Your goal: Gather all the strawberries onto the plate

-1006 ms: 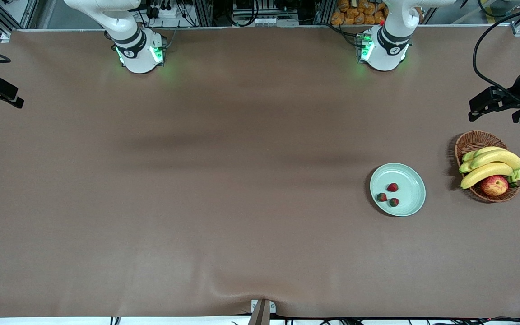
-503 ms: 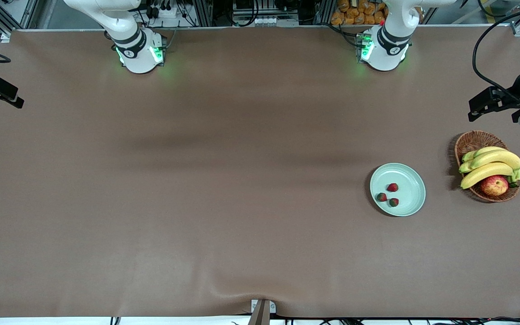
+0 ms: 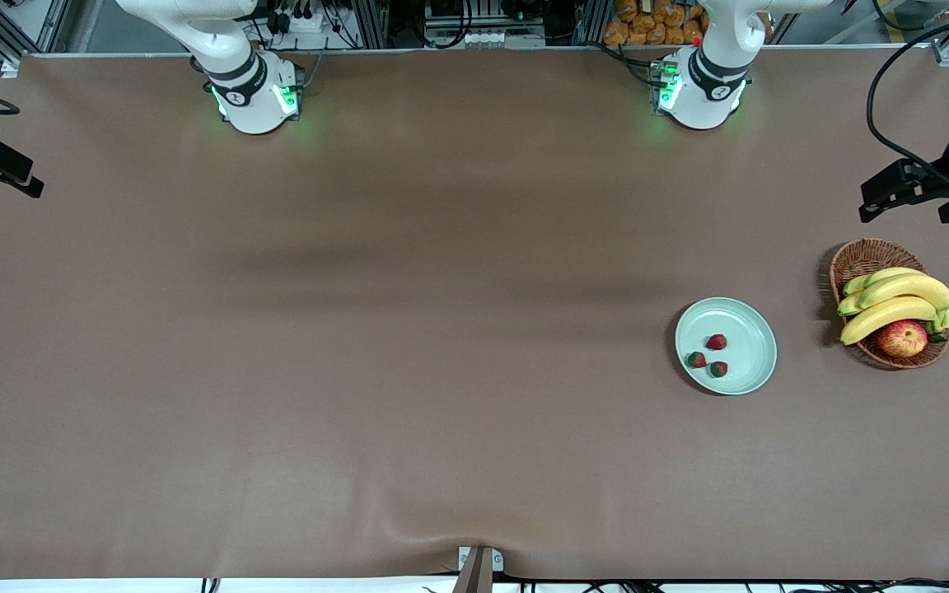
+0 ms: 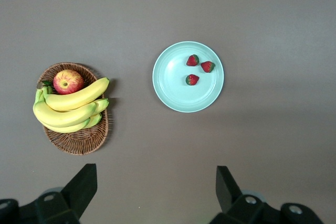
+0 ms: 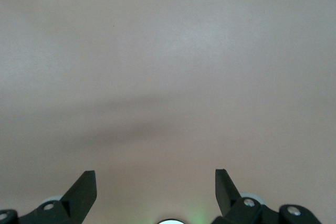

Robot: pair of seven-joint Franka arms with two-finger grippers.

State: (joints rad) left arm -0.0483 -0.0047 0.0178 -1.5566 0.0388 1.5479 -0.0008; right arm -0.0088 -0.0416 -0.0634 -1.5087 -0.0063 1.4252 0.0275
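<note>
Three strawberries lie close together in the pale mint-green plate toward the left arm's end of the table. The left wrist view looks down on the same plate with the berries inside its rim. My left gripper hangs open high over bare table beside the plate and basket, holding nothing. My right gripper is open and empty too, high over bare brown table at the right arm's end.
A brown wicker basket with bananas and a red-yellow apple stands beside the plate, closer to the left arm's end. Bare table runs on past the basket.
The left arm's hand has drifted slightly toward its own end of the table. Plate, strawberries and basket have not moved.
</note>
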